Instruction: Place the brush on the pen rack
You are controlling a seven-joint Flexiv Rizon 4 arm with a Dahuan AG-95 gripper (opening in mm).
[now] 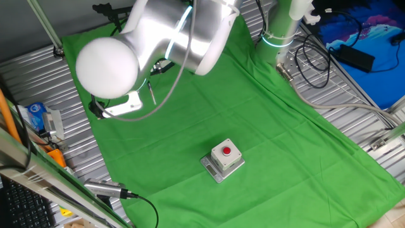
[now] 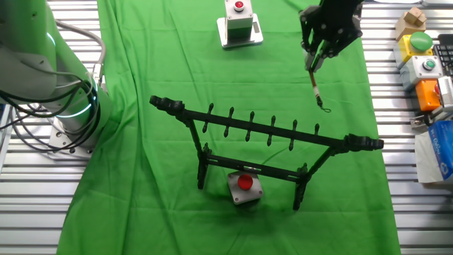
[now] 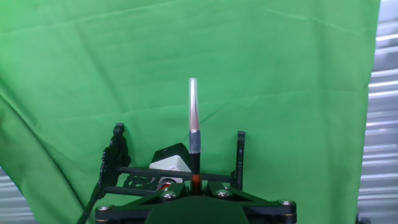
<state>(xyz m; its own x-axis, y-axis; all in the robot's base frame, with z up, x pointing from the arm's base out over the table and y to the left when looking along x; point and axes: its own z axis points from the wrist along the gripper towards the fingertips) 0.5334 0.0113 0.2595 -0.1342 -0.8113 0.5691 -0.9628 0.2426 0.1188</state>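
Your gripper [image 2: 316,58] is clamped on the brush [image 2: 316,83], which hangs downward. The pen rack [image 2: 269,132] stands nearer, apart from it.

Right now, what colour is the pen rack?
Black. The pen rack shows best in the other fixed view, standing on the green cloth.

Looks like a robotics lab or test bench. Ribbed metal surface [image 1: 44,76] draped with a green cloth [image 1: 253,107], arm base [image 2: 67,120] bolted down at the left of the other fixed view amid loose black cables [image 1: 310,60]. Grey boxes with red buttons [image 1: 223,159] mid-frame, more button boxes [image 2: 425,60] stacked at upper right, keyboard [image 1: 22,206] at lower left.
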